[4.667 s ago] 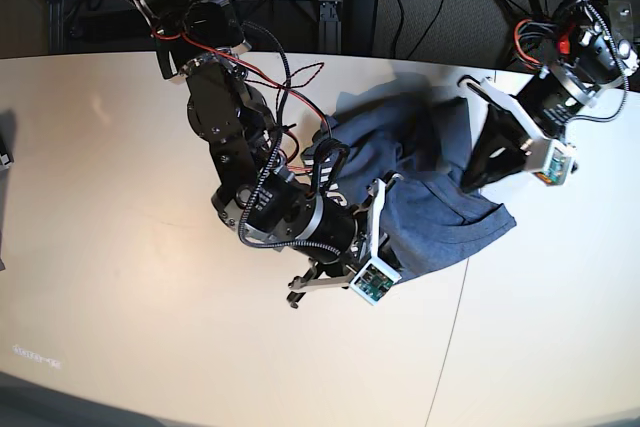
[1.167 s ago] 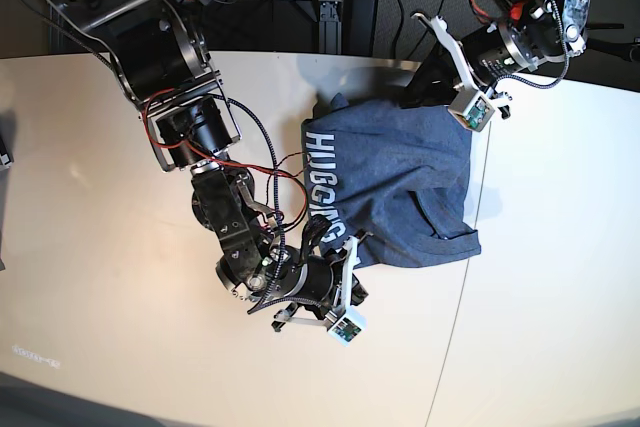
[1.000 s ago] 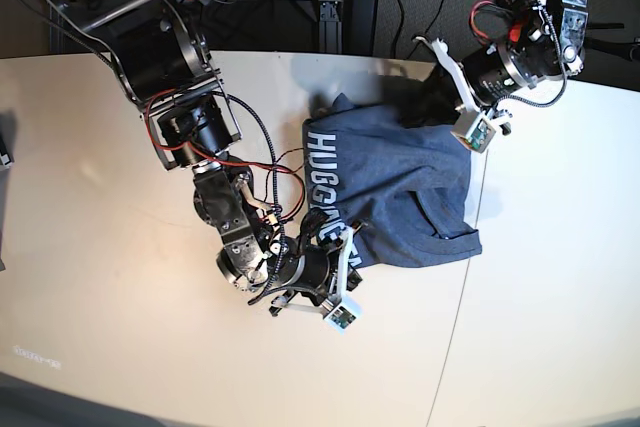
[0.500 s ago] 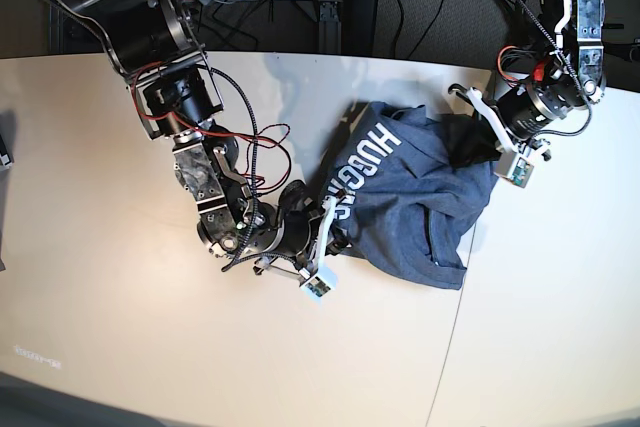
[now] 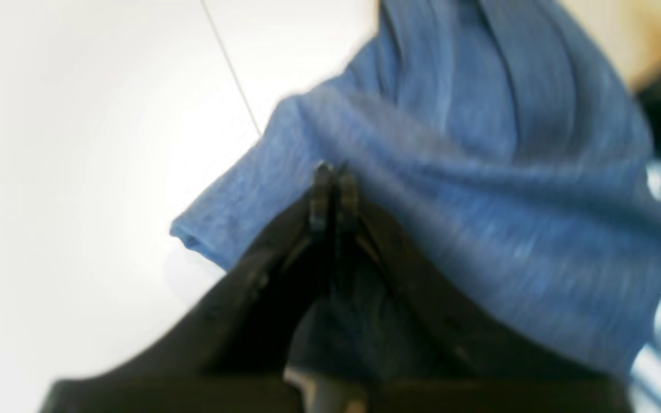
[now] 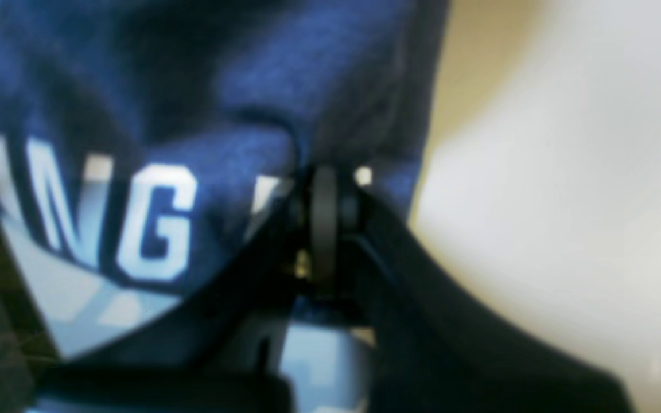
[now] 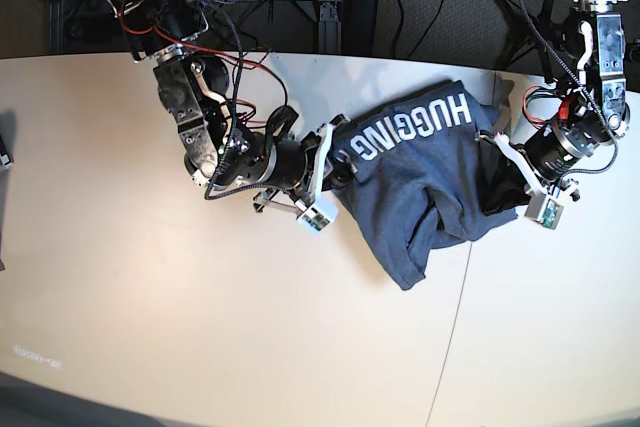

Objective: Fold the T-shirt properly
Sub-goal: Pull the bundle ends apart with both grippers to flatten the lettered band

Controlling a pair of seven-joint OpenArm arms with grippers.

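A blue-grey T-shirt lies crumpled on the pale counter, right of centre. Its white "HUGGING" lettering, half a second ago running along the left edge, now runs along the top edge toward two o'clock. The right gripper has its fingers clenched on the shirt's nine o'clock edge; the left gripper pinches the three o'clock edge.

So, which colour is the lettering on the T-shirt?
White, on the blue-grey T-shirt; the lettering shows best in the base view.
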